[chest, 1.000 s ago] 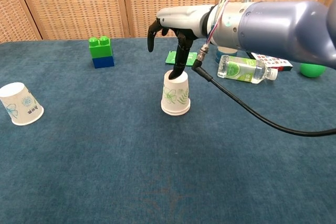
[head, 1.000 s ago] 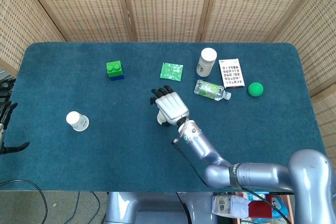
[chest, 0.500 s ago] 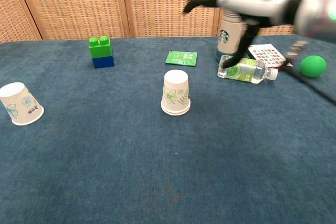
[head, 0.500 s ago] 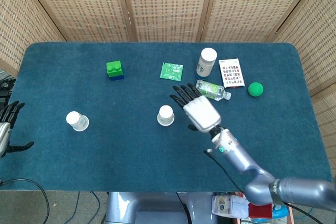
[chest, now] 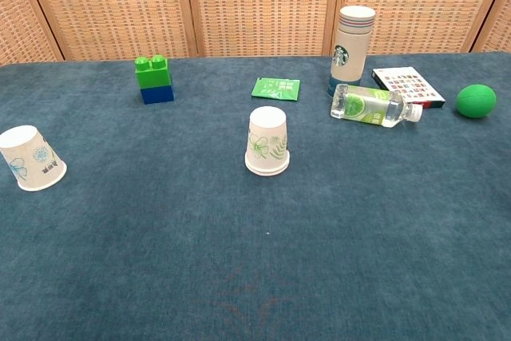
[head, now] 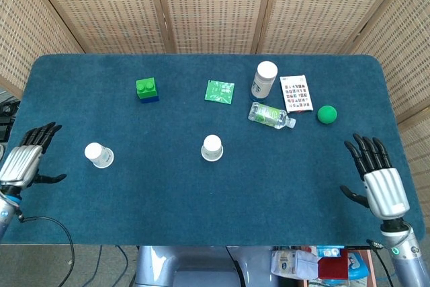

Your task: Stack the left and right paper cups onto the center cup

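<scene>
The center paper cup (head: 212,148) (chest: 267,141) stands upside down in the middle of the blue table, with nothing touching it. The left paper cup (head: 99,154) (chest: 32,158) sits mouth down near the table's left side. My left hand (head: 25,159) hovers at the left edge, a short way left of that cup, with its fingers spread and nothing in it. At the front right corner my right hand (head: 376,178) is also spread and holds nothing, far from both cups. The chest view shows neither hand.
Along the back are a green and blue block (head: 146,89) (chest: 154,79), a green packet (head: 220,91) (chest: 276,88), a tall tumbler (head: 265,80) (chest: 351,51), a lying water bottle (head: 270,115) (chest: 370,106), a card box (head: 296,93) (chest: 407,85) and a green ball (head: 327,114) (chest: 477,101).
My right hand left the top of the center cup and swung right and back to the front right corner. My left hand came further into view at the left edge.
</scene>
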Controlling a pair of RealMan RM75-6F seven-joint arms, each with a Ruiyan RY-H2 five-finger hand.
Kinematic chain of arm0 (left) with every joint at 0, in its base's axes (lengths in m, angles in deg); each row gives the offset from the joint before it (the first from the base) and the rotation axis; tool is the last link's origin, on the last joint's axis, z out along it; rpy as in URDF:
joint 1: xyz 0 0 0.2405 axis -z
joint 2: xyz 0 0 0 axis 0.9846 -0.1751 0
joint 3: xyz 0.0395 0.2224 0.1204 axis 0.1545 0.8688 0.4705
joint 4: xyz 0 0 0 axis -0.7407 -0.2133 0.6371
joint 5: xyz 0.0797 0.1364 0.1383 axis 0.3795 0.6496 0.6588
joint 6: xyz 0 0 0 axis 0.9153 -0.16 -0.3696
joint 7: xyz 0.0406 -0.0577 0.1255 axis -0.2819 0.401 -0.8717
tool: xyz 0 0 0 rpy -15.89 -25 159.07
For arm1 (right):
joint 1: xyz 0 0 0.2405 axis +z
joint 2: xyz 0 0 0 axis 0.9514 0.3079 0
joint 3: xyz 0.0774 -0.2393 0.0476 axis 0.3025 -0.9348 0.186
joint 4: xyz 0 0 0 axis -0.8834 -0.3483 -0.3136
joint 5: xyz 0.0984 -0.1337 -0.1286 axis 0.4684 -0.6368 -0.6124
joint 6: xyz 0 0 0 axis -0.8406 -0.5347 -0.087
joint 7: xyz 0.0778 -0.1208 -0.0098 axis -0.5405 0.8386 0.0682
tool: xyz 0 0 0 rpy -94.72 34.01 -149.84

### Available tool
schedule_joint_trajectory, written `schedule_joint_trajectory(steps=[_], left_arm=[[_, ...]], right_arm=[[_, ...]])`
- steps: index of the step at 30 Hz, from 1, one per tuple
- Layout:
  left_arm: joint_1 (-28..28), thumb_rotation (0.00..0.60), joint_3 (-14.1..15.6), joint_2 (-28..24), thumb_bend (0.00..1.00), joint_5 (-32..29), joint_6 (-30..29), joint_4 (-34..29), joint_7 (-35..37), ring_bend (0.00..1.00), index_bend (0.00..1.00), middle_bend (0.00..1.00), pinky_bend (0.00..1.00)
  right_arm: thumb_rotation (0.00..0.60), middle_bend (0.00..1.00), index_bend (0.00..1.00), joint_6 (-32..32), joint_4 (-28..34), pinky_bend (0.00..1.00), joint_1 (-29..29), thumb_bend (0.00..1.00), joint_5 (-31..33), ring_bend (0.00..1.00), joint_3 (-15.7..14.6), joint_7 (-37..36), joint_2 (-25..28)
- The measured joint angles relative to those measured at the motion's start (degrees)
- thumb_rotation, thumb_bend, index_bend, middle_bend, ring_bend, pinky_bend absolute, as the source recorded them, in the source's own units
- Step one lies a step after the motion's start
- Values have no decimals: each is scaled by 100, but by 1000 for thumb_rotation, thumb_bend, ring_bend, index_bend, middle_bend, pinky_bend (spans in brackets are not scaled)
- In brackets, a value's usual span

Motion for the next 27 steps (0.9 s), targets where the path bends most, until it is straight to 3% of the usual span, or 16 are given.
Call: schedule_joint_trajectory(steps=[6,12,19,27], left_arm=[[409,600,-35,326,133,-169,582,354,-254,0,0,0,12],[755,600,15,656,133,-311,1295,764,-218,128,21,24,168],[946,600,13,1325,133,-424,1365,1487,-147,286,202,256,294],[1079,600,-50,1764,207,-453,1262,1883,-157,421,391,417,411]], right_arm=[[600,0,13,-91,-325,0,-243,0,-91,0,222,-446,-83],[600,0,13,-88,-346,0,-356,0,-195,0,420,-663,-11],[600,0,13,9,-366,0,-418,0,-239,0,565,-734,14],[600,0,13,89,-381,0,-467,0,-279,0,670,-742,13]])
